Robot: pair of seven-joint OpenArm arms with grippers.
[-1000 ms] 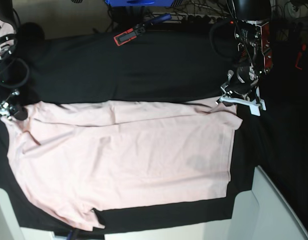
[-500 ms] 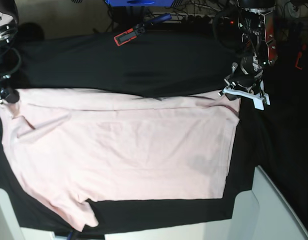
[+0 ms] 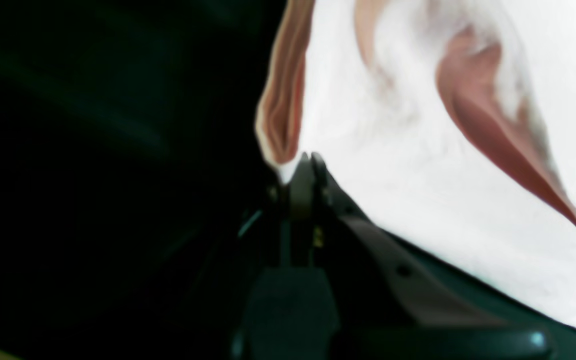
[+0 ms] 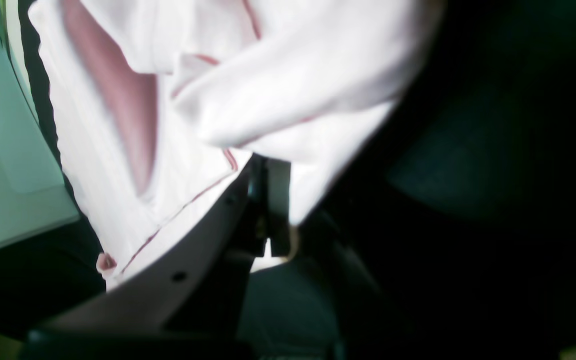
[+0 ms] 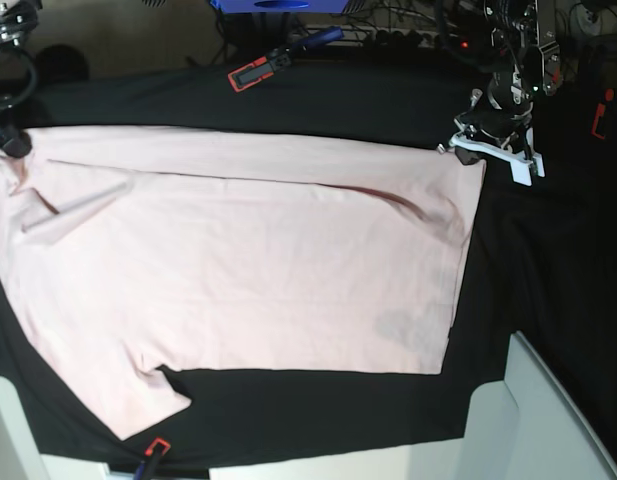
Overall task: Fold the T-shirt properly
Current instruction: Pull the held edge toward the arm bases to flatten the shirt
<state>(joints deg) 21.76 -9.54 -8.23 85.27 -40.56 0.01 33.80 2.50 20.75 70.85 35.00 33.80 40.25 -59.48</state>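
Observation:
The pale pink T-shirt (image 5: pixel 248 270) lies spread on the black table cloth (image 5: pixel 318 110), plain side up, with one sleeve at the lower left. My left gripper (image 5: pixel 475 150) is shut on the shirt's far right corner. In the left wrist view the closed jaws (image 3: pixel 304 165) pinch the cloth's edge (image 3: pixel 418 150). My right gripper (image 5: pixel 8 145) is shut on the far left corner. The right wrist view shows bunched pink fabric (image 4: pixel 293 75) clamped at the fingertips (image 4: pixel 270 200).
A red-and-black tool (image 5: pixel 253 72) lies on the cloth behind the shirt. A blue object (image 5: pixel 278 5) and cables sit at the back edge. A pale panel (image 5: pixel 548 420) stands at the lower right. A small red item (image 5: pixel 156 447) lies near the front edge.
Both grippers have drawn the shirt's far edge toward the back of the table. The fold along that edge is still there, and the whole shirt has shifted backward.

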